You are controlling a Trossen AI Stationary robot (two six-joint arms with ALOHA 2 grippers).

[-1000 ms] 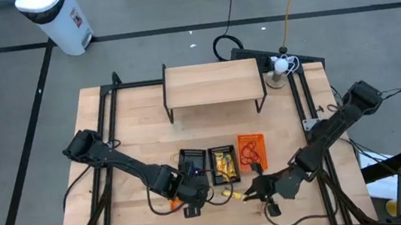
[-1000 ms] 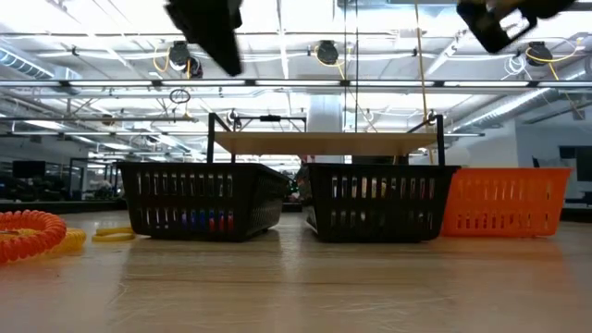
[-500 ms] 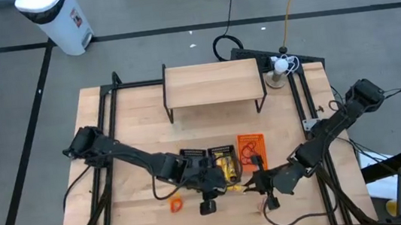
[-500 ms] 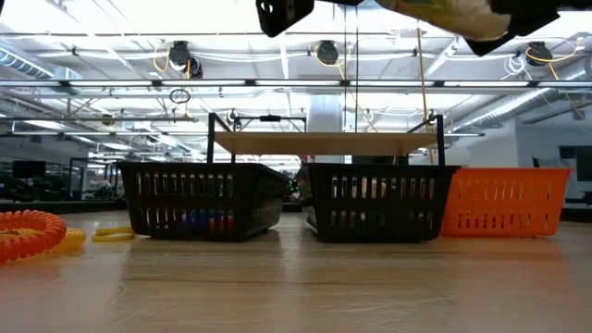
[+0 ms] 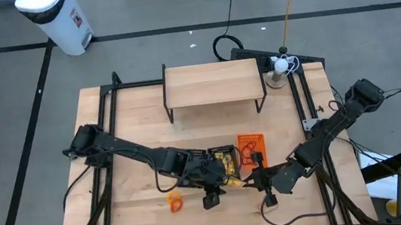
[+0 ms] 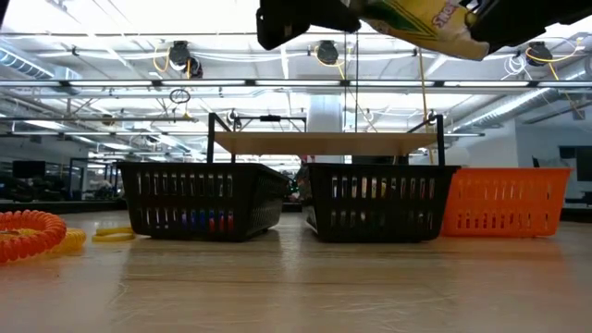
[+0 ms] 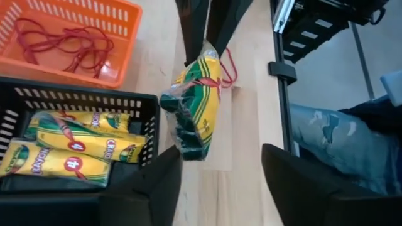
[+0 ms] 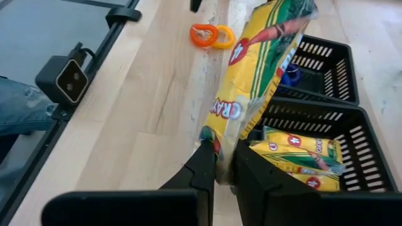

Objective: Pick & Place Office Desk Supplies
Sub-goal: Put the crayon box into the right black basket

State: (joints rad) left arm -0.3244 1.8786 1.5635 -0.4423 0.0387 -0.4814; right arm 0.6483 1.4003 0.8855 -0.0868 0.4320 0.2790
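Note:
A yellow crayon pack in clear wrap (image 7: 198, 100) hangs in the air beside the middle black basket (image 5: 223, 159), which holds more crayon packs (image 7: 69, 150). My right gripper (image 8: 227, 164) is shut on it. My left gripper (image 7: 221, 179) is open, with its fingers to either side of the pack's free end and apart from it. In the high view the two grippers face each other, left (image 5: 212, 181) and right (image 5: 257, 180). The low view shows the pack (image 6: 421, 14) high above the table. My right gripper pinches one narrow end of the crayon pack (image 8: 217, 135) between its two fingers. The fingers come from the table's right side, slanting down. The pack reaches out from them toward my left gripper, lifted clear of the table and the baskets.
An orange basket (image 5: 250, 146) holds red rubber bands (image 7: 63, 44). A second black basket (image 5: 193, 159) stands left of the middle one. Orange and yellow coil loops (image 5: 174, 201) lie on the table near its front. A wooden shelf (image 5: 212, 84) stands at the back. A person's leg (image 7: 339, 138) shows past the table's edge.
My left gripper has gone toward the table's right edge, from beside the orange coil loops to just in front of the pack, and its wrist has turned. My right gripper has tipped, and the pack has come into the top of the low view.

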